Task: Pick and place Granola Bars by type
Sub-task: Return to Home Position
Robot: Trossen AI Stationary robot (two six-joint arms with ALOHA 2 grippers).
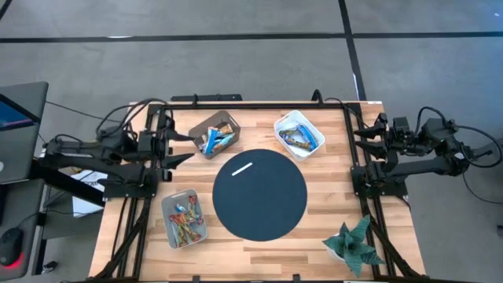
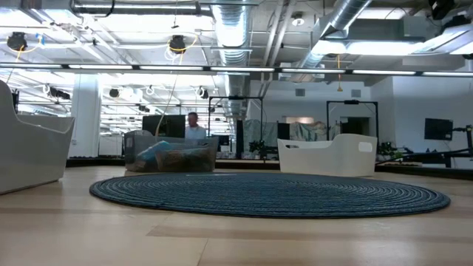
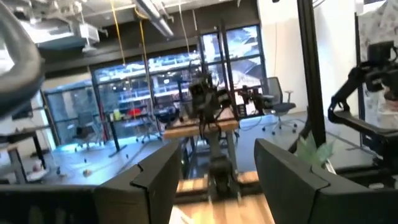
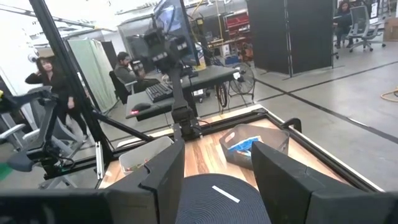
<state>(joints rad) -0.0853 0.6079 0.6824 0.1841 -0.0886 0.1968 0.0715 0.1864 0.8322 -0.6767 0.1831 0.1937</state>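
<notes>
Every granola bar lies in a bin. Blue and brown ones [image 1: 217,138] fill the grey bin [image 1: 206,126] at the far side, and this bin [image 4: 252,146] shows in the right wrist view too. Blue and brown bars [image 1: 302,140] sit in the white bin [image 1: 284,124]. Red and orange bars [image 1: 185,218] fill the grey bin [image 1: 168,206] near the left edge. My left gripper [image 1: 182,148] [image 3: 214,186] is open at the table's left edge, above the wood. My right gripper [image 1: 357,141] [image 4: 217,186] is open at the right edge. Neither touches anything.
A round dark woven mat [image 1: 259,212] [image 2: 270,193] covers the table's middle, with a thin white stick [image 1: 241,167] [image 4: 225,194] lying on its far part. A green plant [image 1: 354,244] stands at the near right corner. People [image 4: 46,78] are in the room beyond.
</notes>
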